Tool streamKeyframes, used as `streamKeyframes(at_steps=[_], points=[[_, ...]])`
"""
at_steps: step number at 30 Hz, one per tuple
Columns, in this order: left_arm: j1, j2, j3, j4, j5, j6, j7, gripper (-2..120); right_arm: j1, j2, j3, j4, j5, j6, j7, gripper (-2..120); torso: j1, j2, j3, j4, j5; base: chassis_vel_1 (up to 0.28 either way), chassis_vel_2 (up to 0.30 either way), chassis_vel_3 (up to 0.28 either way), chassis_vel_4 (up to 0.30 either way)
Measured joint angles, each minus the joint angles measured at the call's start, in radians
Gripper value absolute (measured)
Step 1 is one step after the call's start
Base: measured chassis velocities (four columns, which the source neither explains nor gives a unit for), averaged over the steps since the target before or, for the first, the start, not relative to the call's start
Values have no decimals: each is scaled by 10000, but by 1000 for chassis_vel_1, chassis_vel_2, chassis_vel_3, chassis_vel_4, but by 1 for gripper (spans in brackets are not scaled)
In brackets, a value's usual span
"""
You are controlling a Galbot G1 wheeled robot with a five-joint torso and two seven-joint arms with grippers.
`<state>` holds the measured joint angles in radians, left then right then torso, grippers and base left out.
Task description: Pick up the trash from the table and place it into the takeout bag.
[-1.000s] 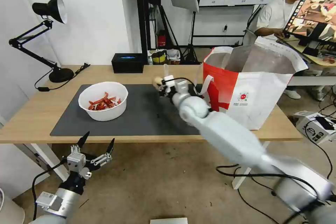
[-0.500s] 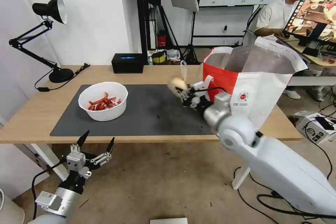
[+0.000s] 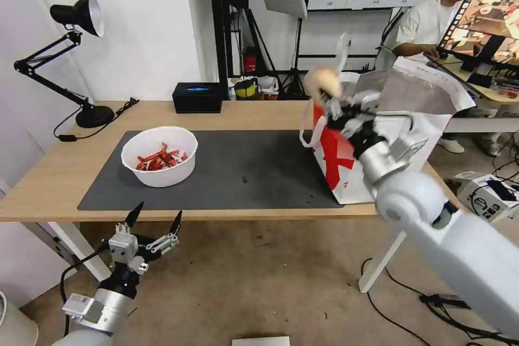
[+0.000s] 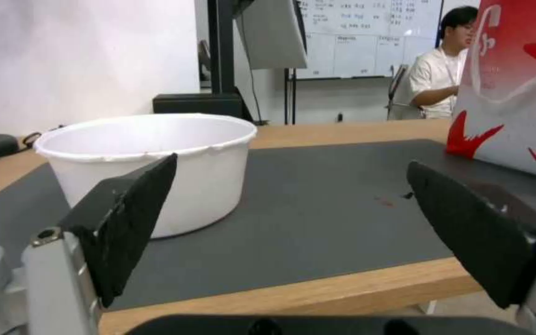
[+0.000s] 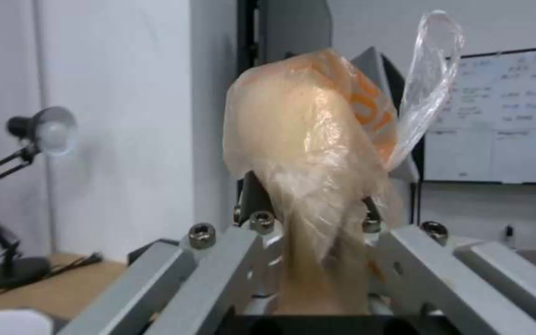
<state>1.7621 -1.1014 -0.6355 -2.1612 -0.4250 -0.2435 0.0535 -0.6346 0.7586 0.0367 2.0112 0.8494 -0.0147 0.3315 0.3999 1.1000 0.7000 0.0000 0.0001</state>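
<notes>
The right end effector (image 3: 331, 104) is clenched on the baggie (image 3: 323, 82), a clear film pouch with a beige lump and an illegible orange print. It holds the baggie in the air at the near left rim of the takeout bag (image 3: 394, 135), above the red side panel. The baggie's loose clear tail points upward.

The takeout bag stands open at the right end of the worktop (image 3: 48, 173), with its base overlapping the right edge of the dark grey mat (image 3: 243, 157). A white strap handle hangs down its left face.

The bowl (image 3: 159, 155), holding red chili scraps, sits on the left part of the mat. The mat between bowl and bag is open except for a few small specks.

The left end effector (image 3: 154, 216) is released, fingers spread wide, and hangs just in front of and slightly above the worktop's front edge, near the bowl.

A black box (image 3: 197, 97) sits at the rear edge of the worktop and a desk lamp (image 3: 81, 16) at its left end.
</notes>
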Motion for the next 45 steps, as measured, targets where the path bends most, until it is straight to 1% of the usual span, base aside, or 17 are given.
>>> streamKeyframes(at_steps=[5, 7, 8, 10, 12, 15, 17, 21, 25, 32, 34, 35, 37, 38, 40, 41, 45], points=[[38, 17, -53, -47, -43, 16, -5, 100, 376, -44, 3, -283, 120, -377, 489, 7, 0, 0, 0, 0, 0, 0, 0, 0, 0], [74, 23, -97, -52, -47, 17, -3, 100, 537, -73, 3, -370, 294, -803, 830, 7, 0, 0, 1, 0, 1, 0, 0, 0, 0], [74, 23, -97, -52, -47, 17, -3, 100, 537, -73, 3, -370, 294, -803, 830, 7, 0, 0, 1, 0, 1, 0, 0, 0, 0], [79, 24, -111, -42, -47, 16, 0, 100, 604, -110, 3, -399, 336, -1287, 1219, 7, 0, -1, 0, 1, -1, 0, 0, 0, 0], [79, 23, -110, -34, -46, 16, 0, 100, 604, -115, 2, -407, 336, -1370, 1323, 7, -1, 0, 0, 1, -1, 0, 0, 0, 0], [36, 7, -78, 8, -35, 10, 3, 100, 567, -137, 40, -473, 403, -1704, 1820, 7, 0, -1, 1, 1, 0, 0, 0, 0, 0], [8, -10, -78, 30, -49, 9, 3, 100, 563, -140, 67, -479, 492, -1755, 1900, 7, 0, -1, 0, 0, 1, 0, 0, 0, 0], [-36, -60, -115, 130, -108, -5, 1, 100, 598, -93, 94, -480, 929, -2051, 2273, 7, 0, -1, 0, 0, -1, 0, 0, 0, 0], [1, -100, -86, 155, -91, -18, 3, 100, 558, 10, 92, -365, 1030, -2558, 2819, 7, 0, 0, 0, 0, 0, 0, 0, 0, 0], [13, -104, -73, 172, -68, -27, 14, 100, 609, 79, 23, -332, 1042, -2656, 2867, 7, 1, 0, 0, 1, -1, 0, 0, 0, 0], [19, -101, -83, 168, -66, -29, 16, 100, 608, 82, 24, -332, 1041, -2651, 2873, 9, 0, -1, 0, 0, 0, 0, 0, 0, 0], [25, -98, -102, 163, -66, -30, 17, 100, 586, 81, 39, -327, 1042, -2627, 2874, 12, 0, 0, 0, 0, -1, 0, 0, 0, 0], [39, -93, -132, 147, -65, -34, 18, 100, 517, 58, 109, -316, 1039, -2591, 2830, 22, 1, -1, 0, 1, -1, 0, 0, 0, 0], [39, -93, -132, 147, -65, -34, 18, 100, 517, 58, 109, -316, 1039, -2591, 2830, 22, 1, -1, 0, 1, -1, 0, 0, 0, 0], [37, -73, -145, 131, -65, -34, 19, 100, 490, 15, 158, -301, 1014, -2574, 2785, 32, 0, 0, 0, 0, -1, 0, 0, 0, 0], [37, -73, -145, 131, -65, -34, 19, 100, 490, 15, 158, -301, 1014, -2574, 2785, 32, 0, 0, 0, 0, -1, 0, 0, 0, 0], [-19, -31, -144, 128, -72, -34, 19, 100, 492, -3, 168, -283, 950, -2571, 2777, 52, 1, -1, 0, 0, -1, 0, 0, 0, 0]])
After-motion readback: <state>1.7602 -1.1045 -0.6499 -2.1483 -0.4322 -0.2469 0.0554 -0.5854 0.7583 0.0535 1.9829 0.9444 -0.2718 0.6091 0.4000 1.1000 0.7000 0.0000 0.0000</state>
